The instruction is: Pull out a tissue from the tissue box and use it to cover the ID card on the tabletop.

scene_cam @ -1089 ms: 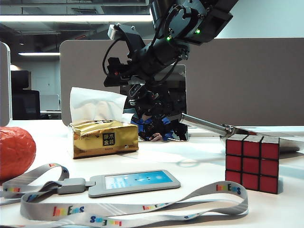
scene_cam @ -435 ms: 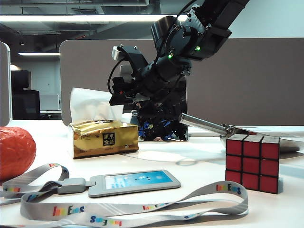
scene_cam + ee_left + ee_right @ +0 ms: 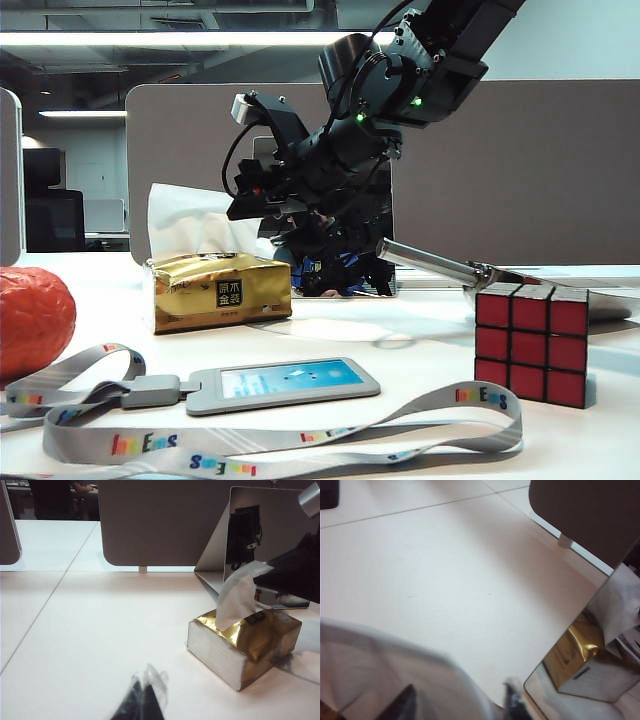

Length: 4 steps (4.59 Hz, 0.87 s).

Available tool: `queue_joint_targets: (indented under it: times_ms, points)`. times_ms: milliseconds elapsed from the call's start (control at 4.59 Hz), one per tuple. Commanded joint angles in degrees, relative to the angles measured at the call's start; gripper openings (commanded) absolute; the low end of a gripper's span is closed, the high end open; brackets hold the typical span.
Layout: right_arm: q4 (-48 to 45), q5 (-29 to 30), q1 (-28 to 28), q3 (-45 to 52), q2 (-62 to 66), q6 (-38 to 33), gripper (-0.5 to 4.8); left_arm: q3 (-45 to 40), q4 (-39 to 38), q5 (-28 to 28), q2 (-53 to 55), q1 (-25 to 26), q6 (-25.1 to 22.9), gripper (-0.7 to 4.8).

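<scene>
Partly right fingers (image 3: 512, 700) behind tissue (image 3: 395, 670)

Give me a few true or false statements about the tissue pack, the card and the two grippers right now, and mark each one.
1. A white tissue tuft sticks up out of the gold tissue box. True.
2. The ID card is already covered by a tissue. False: its blue-and-white face lies bare on the table, nearer the exterior camera than the pack.
3. The right gripper is up at the tissue tuft above the pack. True; whether it has gripped the tuft cannot be told.
4. The Rubik's cube sits on top of the tissue box. False: it stands on the table at the right of the exterior view, well apart from the pack.
5. The left gripper is holding the tissue box. False: it is shut on nothing, away from the pack.
</scene>
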State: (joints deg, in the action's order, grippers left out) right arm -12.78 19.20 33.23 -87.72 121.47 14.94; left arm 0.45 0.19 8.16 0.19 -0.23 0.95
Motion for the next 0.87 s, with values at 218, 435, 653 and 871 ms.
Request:
queue_joint_targets:
  times_ms: [218, 435, 653, 871]
  points:
    - [-0.8, -0.2, 0.2, -0.3, -0.2, 0.1, -0.05, 0.2, 0.6, 0.2, 0.0, 0.0, 0.0, -0.06]
    - [-4.0, 0.2, 0.2, -0.3, -2.1, 0.1, -0.05, 0.2, 0.6, 0.2, 0.0, 0.0, 0.0, -0.06]
    - [-4.2, 0.2, 0.2, -0.3, -6.6, 0.1, -0.05, 0.2, 0.6, 0.2, 0.0, 0.0, 0.0, -0.06]
    - [-4.2, 0.2, 0.2, -0.3, -9.9, 0.1, -0.05, 0.2, 0.6, 0.2, 0.0, 0.0, 0.0, -0.06]
